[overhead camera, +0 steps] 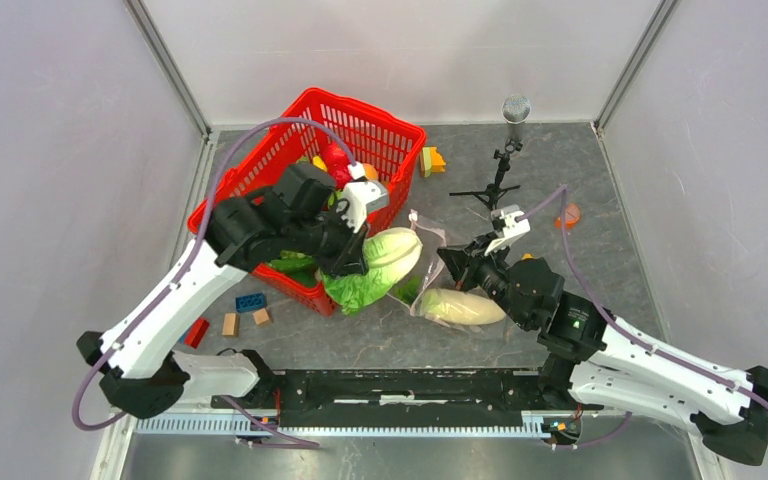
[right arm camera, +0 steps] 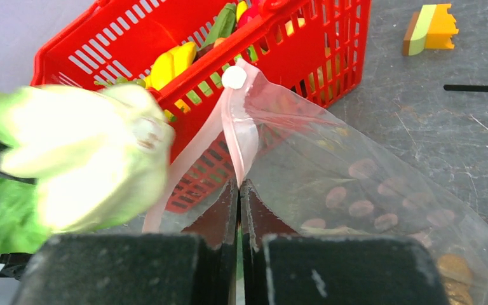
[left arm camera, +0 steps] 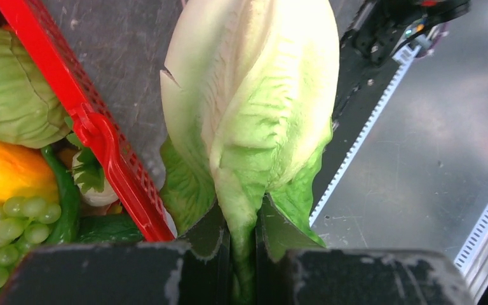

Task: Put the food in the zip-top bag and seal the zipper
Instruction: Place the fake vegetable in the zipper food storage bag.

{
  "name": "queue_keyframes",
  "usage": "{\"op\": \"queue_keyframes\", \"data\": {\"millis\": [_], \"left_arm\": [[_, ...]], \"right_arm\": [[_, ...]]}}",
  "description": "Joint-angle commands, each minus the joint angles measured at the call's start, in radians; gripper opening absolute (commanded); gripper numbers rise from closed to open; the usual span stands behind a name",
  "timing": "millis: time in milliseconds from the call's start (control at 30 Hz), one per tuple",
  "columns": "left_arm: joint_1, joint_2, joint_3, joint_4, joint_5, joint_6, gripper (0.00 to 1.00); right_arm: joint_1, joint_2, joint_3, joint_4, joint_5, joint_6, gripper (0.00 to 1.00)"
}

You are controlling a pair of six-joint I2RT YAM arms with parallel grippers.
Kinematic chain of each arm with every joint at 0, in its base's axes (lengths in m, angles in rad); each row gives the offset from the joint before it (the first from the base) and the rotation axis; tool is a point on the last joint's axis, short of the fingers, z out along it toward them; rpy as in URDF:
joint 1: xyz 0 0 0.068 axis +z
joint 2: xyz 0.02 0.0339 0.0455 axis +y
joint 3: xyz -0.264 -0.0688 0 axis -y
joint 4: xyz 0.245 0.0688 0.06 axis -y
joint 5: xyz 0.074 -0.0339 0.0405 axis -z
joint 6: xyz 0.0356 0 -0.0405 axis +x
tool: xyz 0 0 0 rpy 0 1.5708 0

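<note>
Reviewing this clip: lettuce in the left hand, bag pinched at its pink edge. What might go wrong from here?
1. The left hand grips the lettuce only by its thin leaf end, so the bulky head may swing or slip out.
2. The right hand pinches the zipper at one spot. The mouth of the zip-top bag looks narrow, so the lettuce may catch on the rim or shove the bag away.
</note>
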Motion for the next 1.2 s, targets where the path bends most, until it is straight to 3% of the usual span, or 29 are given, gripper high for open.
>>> {"op": "queue_keyframes", "data": {"millis": [0, 800, 933, 1167], "left_arm": [[-0.051, 0.061, 0.063, -0.047, -0.123, -0.060, 0.02], [-0.213, 0.376, 0.216, -0.162, -0.419, -0.093, 0.02], [-0.222, 0.377, 0.251, -0.123, -0.383, -0.090, 0.02], [-0.246, 0.330, 0.266, -0.061, -0.163, -0.013, 0.03]], "right_arm": [[-0.002, -0.008, 0.017, 0.070, -0.033, -0.033, 0.02], [0.001, -0.032, 0.046, 0.067, -0.282, -0.177, 0.04], [0.002, -0.013, 0.062, 0.021, -0.304, -0.184, 0.04], [0.001, -0.056, 0.023, 0.002, -0.206, -0.153, 0.05]]}}
